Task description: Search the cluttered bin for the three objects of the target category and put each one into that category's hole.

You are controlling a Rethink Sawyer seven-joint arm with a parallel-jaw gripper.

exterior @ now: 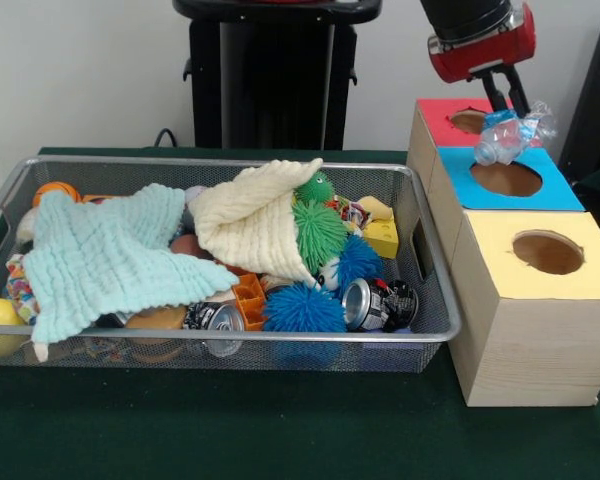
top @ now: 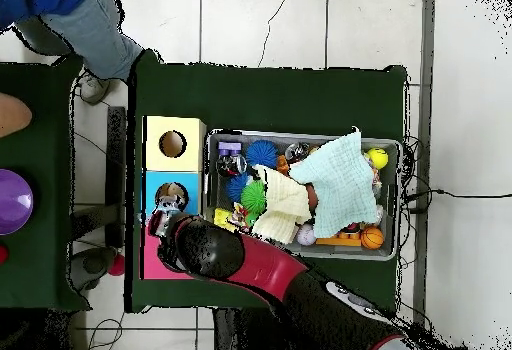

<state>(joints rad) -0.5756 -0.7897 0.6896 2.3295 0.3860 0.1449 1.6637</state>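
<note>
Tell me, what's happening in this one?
The red and black arm's gripper holds a crumpled clear plastic bottle above the blue-topped wooden box, close to its round hole. The wire mesh bin beside the boxes is full of clutter: spiky blue and green balls, crushed cans, a mint cloth and a cream cloth. The bottle is not yet dropped in.
</note>
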